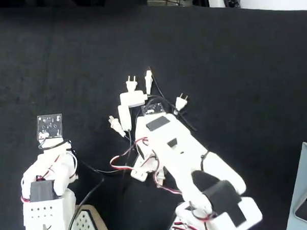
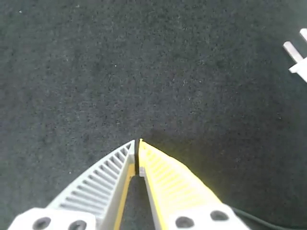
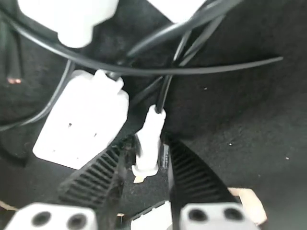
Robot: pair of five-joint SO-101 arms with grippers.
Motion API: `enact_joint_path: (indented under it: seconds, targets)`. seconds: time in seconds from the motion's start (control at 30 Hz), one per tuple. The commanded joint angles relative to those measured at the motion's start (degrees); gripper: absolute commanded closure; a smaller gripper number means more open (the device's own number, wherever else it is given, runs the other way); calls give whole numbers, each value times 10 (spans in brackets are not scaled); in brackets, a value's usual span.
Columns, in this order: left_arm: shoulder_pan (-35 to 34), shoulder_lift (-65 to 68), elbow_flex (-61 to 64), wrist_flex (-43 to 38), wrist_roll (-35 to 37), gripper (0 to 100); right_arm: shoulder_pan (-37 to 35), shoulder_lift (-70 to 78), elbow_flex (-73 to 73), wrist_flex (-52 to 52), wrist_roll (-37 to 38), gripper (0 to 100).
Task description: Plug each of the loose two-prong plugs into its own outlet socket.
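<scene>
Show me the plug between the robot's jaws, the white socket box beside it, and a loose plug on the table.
plug (image 3: 147,146), right wrist view, on its white body between the jaws.
socket box (image 3: 81,120), right wrist view, on its slotted face.
loose plug (image 1: 181,102), high view, on its white body.

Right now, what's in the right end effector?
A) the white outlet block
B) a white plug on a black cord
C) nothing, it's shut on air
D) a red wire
B: the right wrist view shows the right end effector closed on the sides of a white plug with a black cord running off it, while the outlet block lies beside it, ungripped.
</scene>
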Motion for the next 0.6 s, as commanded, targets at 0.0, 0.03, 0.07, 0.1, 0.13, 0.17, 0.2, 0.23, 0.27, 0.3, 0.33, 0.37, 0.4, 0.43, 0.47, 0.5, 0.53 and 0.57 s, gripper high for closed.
enact_joint_path:
  seconds: [0.0,0.03,0.07,0.1,0.13,0.17,0.2,0.23,0.27,0.3,0.33,0.37,0.4,0.43,0.47,0.5,0.53,0.57]
  targets:
    - [-4,-4,10,-10,-3,970,-5,22,-27,9,-7,913]
    - [-4,-4,10,-10,-3,970,-4,22,-29,9,-7,914]
    - [-4,-4,10,-10,-3,970,-4,22,-34,10,-5,925]
    - [-4,-4,10,-10,-3,970,-4,18,-36,10,-4,953]
    - [-4,-4,10,-10,-3,970,-4,12,-37,10,-3,986]
    - [-4,-4,10,-10,-3,970,-4,4,-38,10,-3,986]
    - [-4,-4,10,-10,-3,970,-4,-7,-36,10,-3,980]
    - [-4,-4,10,-10,-3,970,-4,-18,-36,11,-3,988]
    - [-4,-4,10,-10,-3,970,-4,-29,-36,14,-3,987]
    - [-4,-4,10,-10,-3,970,-4,-43,-36,18,-2,986]
    - [-4,-4,10,-10,-3,970,0,-57,-36,23,-2,986]
    - [-4,-4,10,-10,-3,970,10,-72,-36,25,-1,986]
    - [-4,-4,10,-10,-3,970,25,-88,-36,25,4,986]
    - [-4,-4,10,-10,-3,970,44,-106,-36,25,20,986]
    - [-4,-4,10,-10,-3,970,64,-125,-36,25,40,986]
    - [-4,-4,10,-10,-3,970,84,-145,-36,25,62,986]
    - [-4,-4,10,-10,-3,970,103,-167,-36,25,81,986]
    - [-4,-4,10,-11,-3,970,120,-188,-36,25,97,986]
